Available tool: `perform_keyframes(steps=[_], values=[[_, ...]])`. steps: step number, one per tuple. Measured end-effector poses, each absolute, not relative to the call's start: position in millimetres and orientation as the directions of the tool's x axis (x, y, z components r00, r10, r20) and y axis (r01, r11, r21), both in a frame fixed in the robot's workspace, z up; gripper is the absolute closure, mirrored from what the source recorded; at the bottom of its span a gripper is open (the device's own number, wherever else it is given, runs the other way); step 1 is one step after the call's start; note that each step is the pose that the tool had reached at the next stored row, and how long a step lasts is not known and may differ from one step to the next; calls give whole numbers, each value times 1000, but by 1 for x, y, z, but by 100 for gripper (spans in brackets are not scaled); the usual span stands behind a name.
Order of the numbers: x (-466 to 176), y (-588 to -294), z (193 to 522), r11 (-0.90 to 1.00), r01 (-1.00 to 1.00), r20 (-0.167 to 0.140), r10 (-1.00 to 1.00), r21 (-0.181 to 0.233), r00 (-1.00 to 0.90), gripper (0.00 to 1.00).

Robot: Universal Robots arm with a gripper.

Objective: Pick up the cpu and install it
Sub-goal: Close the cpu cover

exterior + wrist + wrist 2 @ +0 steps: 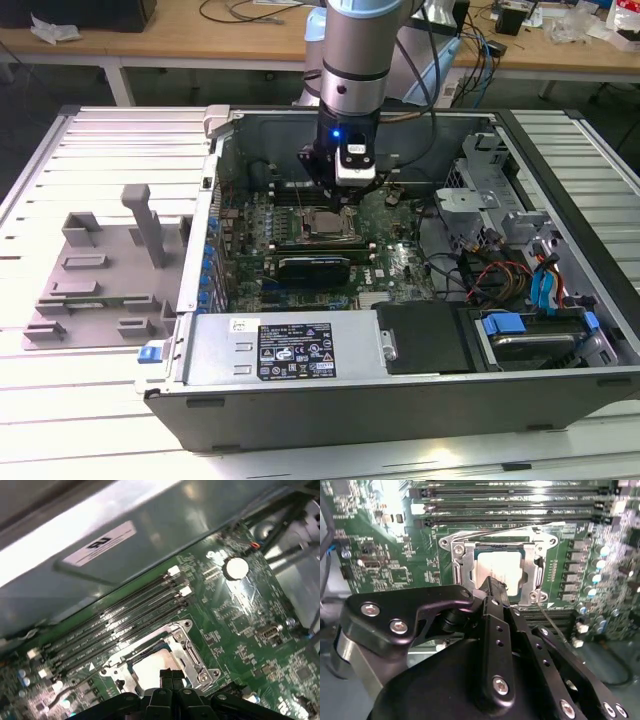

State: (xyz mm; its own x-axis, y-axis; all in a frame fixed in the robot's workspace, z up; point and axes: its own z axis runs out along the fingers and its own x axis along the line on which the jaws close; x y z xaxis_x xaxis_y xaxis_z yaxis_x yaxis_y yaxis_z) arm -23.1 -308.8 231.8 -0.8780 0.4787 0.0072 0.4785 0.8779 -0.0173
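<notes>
The cpu (pixel 328 222) is a silvery square chip lying flat inside the metal-framed socket (pixel 454 555) on the green motherboard of the open computer case. My gripper (pixel 347 196) hangs right over it, a little above the chip. In both wrist views the cpu (pixel 492 565) (pixel 147 667) shows just past the black fingertips. The gripper (pixel 495 587) (pixel 172 676) has its two fingers pressed together with nothing between them. The socket frame (pixel 192 650) stands open around the chip.
Rows of memory slots (pixel 120 617) run beside the socket. A black card (pixel 315 266) lies on its near side, with the power supply (pixel 290 350) beyond that. Cables and a drive cage (pixel 520 270) fill the exterior view's right. A grey fixture (pixel 100 270) sits outside the case.
</notes>
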Motion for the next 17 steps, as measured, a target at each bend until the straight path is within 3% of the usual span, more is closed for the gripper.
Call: perform_keyframes(steps=[17], values=[[-23,-309,229,999,40,7,40,-17,-999,89]])
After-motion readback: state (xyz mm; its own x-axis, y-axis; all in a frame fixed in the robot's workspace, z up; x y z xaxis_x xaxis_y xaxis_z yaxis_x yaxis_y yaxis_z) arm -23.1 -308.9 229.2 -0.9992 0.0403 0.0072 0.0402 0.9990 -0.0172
